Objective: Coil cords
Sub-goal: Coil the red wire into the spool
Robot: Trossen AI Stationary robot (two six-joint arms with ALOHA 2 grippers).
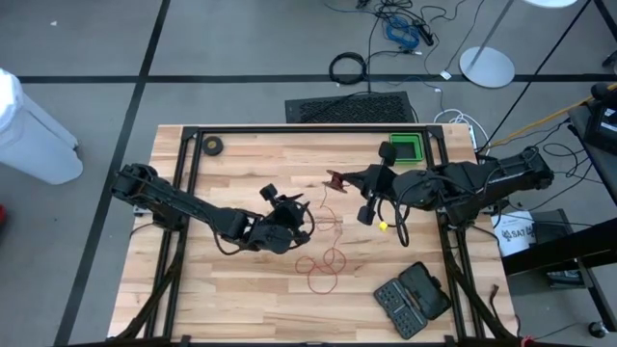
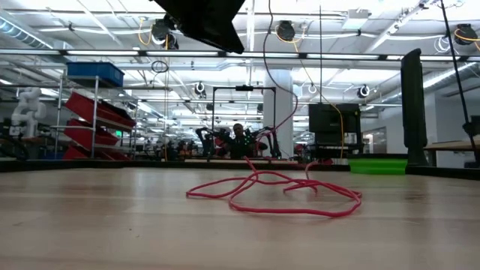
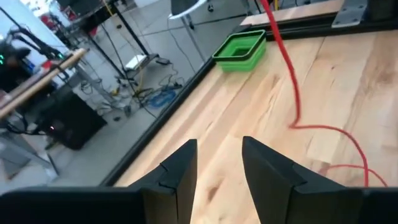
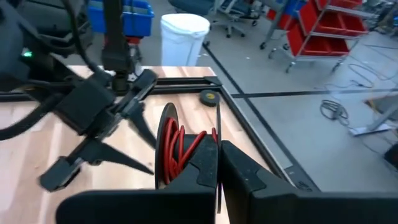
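Red cord (image 1: 323, 253) lies in loose loops on the wooden table (image 1: 241, 299), near the middle, a bit toward the front edge. Low view shows the same cord (image 2: 277, 196) as a flat tangle on the boards with one strand rising up off the table. In the high view that strand runs up toward the reel (image 1: 335, 179). Right wrist view: reel (image 4: 177, 152) is a dark disc-sided spool with several red turns already wound on it.

Right gripper (image 1: 339, 178) holds the reel near mid-table on the far side; its fingers (image 4: 242, 174) are pressed together, pinching the reel's rim. Right arm reaches in from the table's right side.

Left gripper (image 1: 285, 204) is just left of the cord loops, raised over the table. Its fingers (image 3: 180, 177) are spread apart with bare wood showing in the gap, nothing between them. Cord (image 3: 298, 106) passes beside it in the left wrist view, not touching the fingers. The left gripper (image 4: 102, 127) also shows beyond the reel in the right wrist view.

Containers: green bin (image 1: 406, 147) sits at the far right corner of the table; in the left wrist view the green bin (image 3: 241, 50) has nothing visible inside, though its floor is only partly seen. Dark case (image 1: 413, 299) lies open near the front right corner, small compartments with dark bits, contents too small to tell. Small black roll (image 1: 212, 146) sits at the far left edge. White bin (image 4: 183, 38) stands on the floor beyond the table, inside not visible.
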